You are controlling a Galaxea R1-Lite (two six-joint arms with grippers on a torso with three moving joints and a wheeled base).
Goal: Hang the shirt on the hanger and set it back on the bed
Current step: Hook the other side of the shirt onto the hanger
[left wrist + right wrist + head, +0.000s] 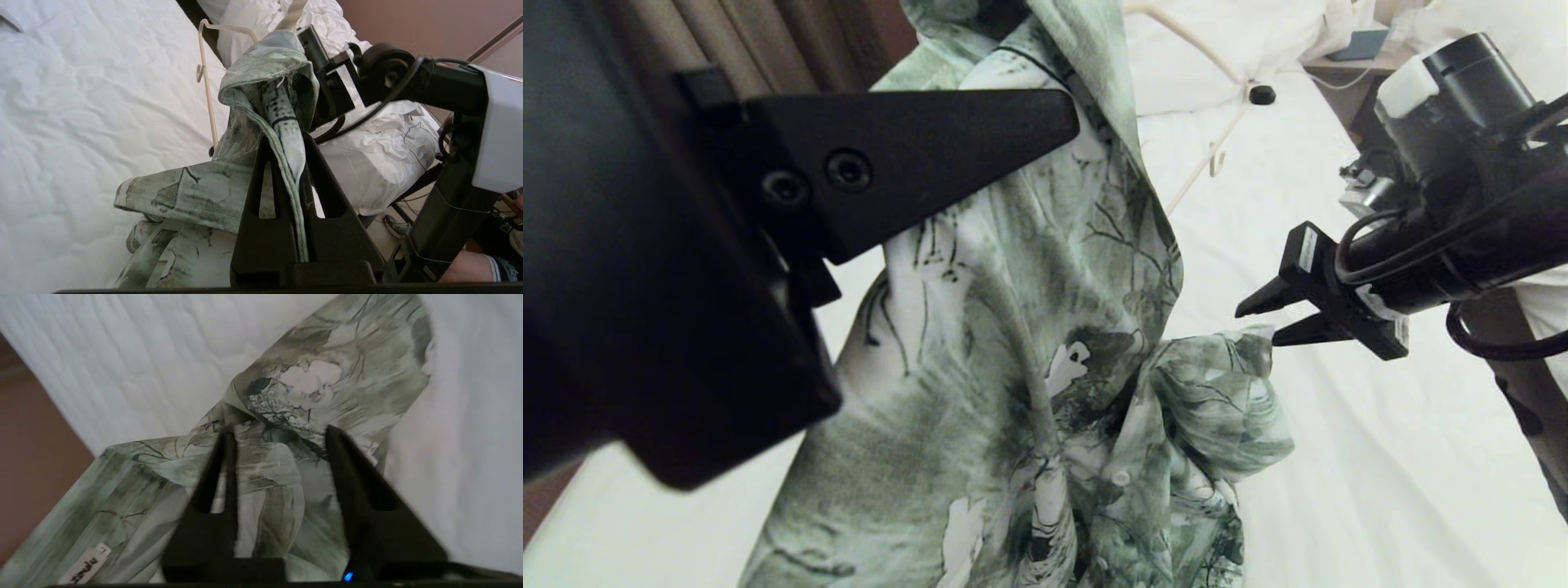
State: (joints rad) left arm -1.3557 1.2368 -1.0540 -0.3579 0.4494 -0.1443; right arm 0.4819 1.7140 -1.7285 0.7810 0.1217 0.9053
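Writing: a white tag [83, 565] sewn in the shirt [1013, 343] carries dark handwriting, not legible; it appears in the right wrist view only. Left gripper [292, 163] is raised, its jaws clenched on a fold of the shirt's edge, the cloth hanging from it down to the bed [1380, 474]. Right gripper [1258, 322] sits at 3 o'clock of the bunched lower shirt, jaws parted, nothing between them; one fingertip is just beside the fabric. The hanger [1205, 155] lies on the sheet at 12 to 1 o'clock of the shirt, partly hidden behind it. The left wrist view shows a neighbouring bed with rumpled duvet [388, 151].
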